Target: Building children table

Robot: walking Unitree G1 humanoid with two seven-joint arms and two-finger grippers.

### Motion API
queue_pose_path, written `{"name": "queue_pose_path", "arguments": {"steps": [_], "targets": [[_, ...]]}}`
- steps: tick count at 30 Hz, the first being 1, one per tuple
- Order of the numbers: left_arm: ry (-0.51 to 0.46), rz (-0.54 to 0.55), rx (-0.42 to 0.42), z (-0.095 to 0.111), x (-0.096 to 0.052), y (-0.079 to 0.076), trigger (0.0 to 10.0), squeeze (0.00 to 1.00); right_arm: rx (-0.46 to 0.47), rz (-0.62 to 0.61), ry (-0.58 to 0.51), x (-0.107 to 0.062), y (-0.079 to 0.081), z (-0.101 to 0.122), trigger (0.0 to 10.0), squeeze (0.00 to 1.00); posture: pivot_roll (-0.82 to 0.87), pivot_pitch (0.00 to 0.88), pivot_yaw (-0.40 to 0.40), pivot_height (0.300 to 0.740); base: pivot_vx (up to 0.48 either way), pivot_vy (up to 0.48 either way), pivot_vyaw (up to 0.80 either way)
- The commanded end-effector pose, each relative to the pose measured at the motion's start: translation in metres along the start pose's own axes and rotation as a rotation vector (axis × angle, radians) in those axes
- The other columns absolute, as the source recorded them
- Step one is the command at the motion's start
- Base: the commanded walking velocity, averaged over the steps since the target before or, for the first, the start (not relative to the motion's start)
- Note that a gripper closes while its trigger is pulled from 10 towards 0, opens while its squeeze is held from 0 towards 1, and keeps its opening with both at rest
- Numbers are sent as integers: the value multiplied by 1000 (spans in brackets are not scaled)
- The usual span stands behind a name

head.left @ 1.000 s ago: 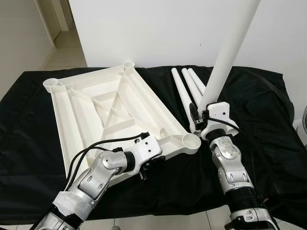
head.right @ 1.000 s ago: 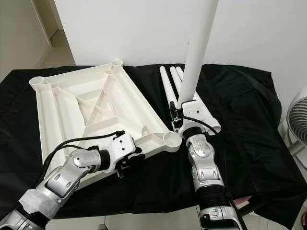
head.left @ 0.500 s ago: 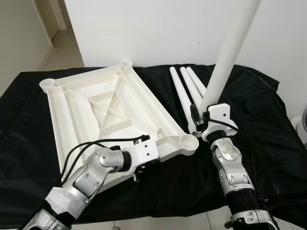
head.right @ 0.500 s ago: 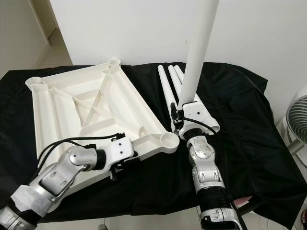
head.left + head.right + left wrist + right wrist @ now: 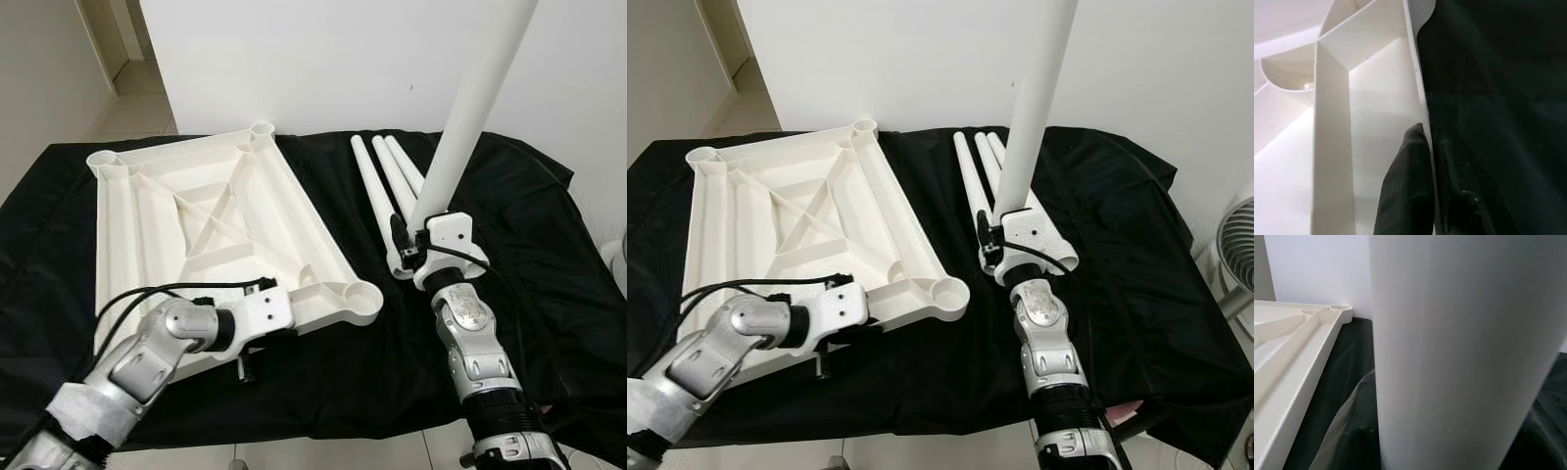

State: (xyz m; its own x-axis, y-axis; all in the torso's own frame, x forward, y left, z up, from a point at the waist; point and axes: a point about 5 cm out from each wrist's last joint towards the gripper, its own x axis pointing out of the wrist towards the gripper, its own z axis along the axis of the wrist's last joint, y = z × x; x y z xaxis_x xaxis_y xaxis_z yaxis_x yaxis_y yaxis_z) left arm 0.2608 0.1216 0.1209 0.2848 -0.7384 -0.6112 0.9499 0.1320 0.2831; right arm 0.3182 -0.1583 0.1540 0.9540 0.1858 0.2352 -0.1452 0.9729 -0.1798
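A white plastic tabletop (image 5: pixel 206 225) lies upside down on the black cloth, ribs facing up, with a round leg socket (image 5: pixel 361 296) at its near right corner. My left gripper (image 5: pixel 245 343) is shut on the tabletop's near rim (image 5: pixel 1420 98), one finger on each side of the thin wall. To the right, my right gripper (image 5: pixel 409 250) is shut on a long white table leg (image 5: pixel 470 108), holding it nearly upright above the cloth. The leg (image 5: pixel 1459 357) stands close between the fingers in the right wrist view. Three more white legs (image 5: pixel 387 181) lie side by side behind it.
The black cloth (image 5: pixel 549 245) covers the whole work surface. A white wall (image 5: pixel 323 59) rises behind it, and a doorway (image 5: pixel 108 39) opens at the far left. A fan (image 5: pixel 1239 255) stands at the right edge.
My left gripper has dragged the tabletop leftward and turned it, so the near right socket sits farther from the upright leg. The right arm and its leg have stayed put.
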Motion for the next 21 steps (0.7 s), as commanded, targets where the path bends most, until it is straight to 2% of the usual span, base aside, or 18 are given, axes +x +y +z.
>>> {"name": "queue_pose_path", "arguments": {"steps": [1, 3, 4, 9, 10, 11, 15, 17, 18, 19, 20, 21], "targets": [[106, 4, -8, -19, -11, -2, 2863, 0, 12, 29, -6, 0, 4, 2, 10000, 0, 36, 25, 35, 740, 0, 0, 0], [106, -3, -4, -20, -12, -4, 2863, 0, 16, 35, -6, 0, 4, 2, 10000, 0, 36, 25, 35, 740, 0, 0, 0], [100, 12, 1, -19, -10, -3, 10000, 0, 19, 50, -4, 1, 7, 2, 10000, 0, 40, 26, 31, 740, 0, 0, 0], [64, 45, -1, -12, -5, 2, 10000, 0, 34, 101, -4, 3, 15, 4, 10000, 0, 41, 23, 20, 740, 0, 0, 0], [47, 46, -2, -10, -6, 3, 10000, 404, 36, 119, -5, 4, 17, 5, 10000, 0, 43, 24, 14, 740, 0, 0, 0], [12, 24, -25, -6, -9, 4, 10000, 1000, 40, 152, -5, 5, 21, 7, 10000, 0, 41, 23, 10, 740, 0, 0, 0], [2, 15, -33, -5, -11, 5, 10000, 1000, 42, 163, -3, 5, 22, 8, 10000, 0, 41, 23, 7, 740, 0, 0, 0], [-66, 12, -31, 4, -17, 8, 10000, 1000, 51, 192, 0, 5, 24, 11, 10000, 0, 36, 20, -5, 740, 0, 0, 0], [-66, 12, -31, 4, -17, 8, 10000, 1000, 51, 192, 0, 5, 24, 11, 10000, 0, 36, 20, -5, 740, 0, 0, 0], [-93, 14, -33, 7, -19, 9, 10000, 573, 54, 195, 0, 6, 24, 12, 10000, 0, 35, 19, -9, 740, 0, 0, 0], [-111, 19, -32, 9, -19, 11, 10000, 0, 58, 196, 1, 6, 24, 12, 10000, 0, 34, 19, -10, 740, 0, 0, 0], [-111, 19, -32, 9, -19, 11, 10000, 0, 58, 196, 1, 6, 24, 12, 10000, 0, 34, 19, -10, 740, 0, 0, 0]]}}
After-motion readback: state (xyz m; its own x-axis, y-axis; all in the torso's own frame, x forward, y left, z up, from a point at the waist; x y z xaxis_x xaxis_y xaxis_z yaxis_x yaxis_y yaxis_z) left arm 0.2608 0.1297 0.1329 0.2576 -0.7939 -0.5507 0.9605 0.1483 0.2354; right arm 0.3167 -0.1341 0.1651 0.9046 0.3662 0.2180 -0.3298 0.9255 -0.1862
